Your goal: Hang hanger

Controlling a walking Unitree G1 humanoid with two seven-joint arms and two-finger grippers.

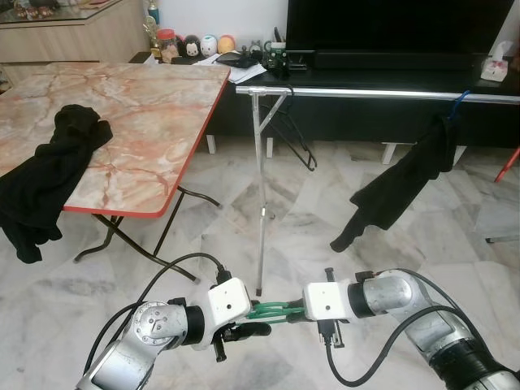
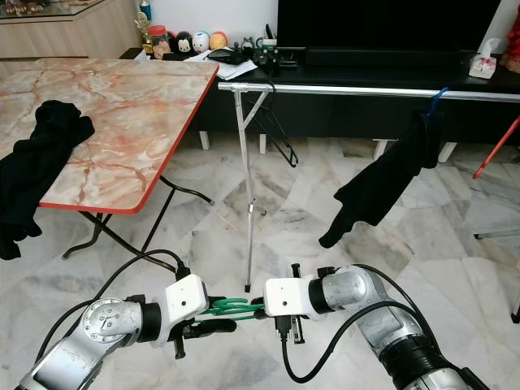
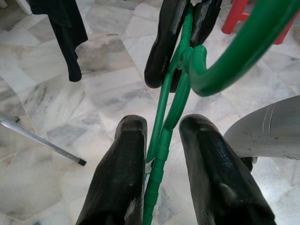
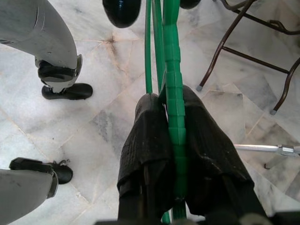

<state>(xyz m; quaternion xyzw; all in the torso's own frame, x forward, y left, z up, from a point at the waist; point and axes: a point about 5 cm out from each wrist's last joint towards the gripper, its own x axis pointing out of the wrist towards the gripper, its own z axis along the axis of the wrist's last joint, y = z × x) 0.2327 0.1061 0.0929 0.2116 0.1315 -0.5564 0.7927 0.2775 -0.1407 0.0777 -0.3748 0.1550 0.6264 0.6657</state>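
Note:
A green plastic hanger (image 1: 272, 310) is held low over the floor between my two arms, which face each other. My right gripper (image 4: 171, 96) is shut on the hanger's ribbed bar. My left gripper (image 3: 161, 129) stands open, one black finger on each side of the hanger's thin green bars with a gap showing. The hanger's hook (image 3: 234, 51) curves off past the right gripper's fingertips (image 3: 161, 51). Ahead stands a silver clothes rail (image 1: 374, 93) on a thin metal pole (image 1: 260, 187).
On the rail hang an empty black hanger (image 1: 296, 142) and a black garment (image 1: 406, 183) on a blue hanger. A marble-patterned folding table (image 1: 162, 106) at the left carries another black garment (image 1: 57, 162). A dark TV console (image 1: 390, 77) stands behind the rail. Marble floor (image 1: 325, 227) lies between.

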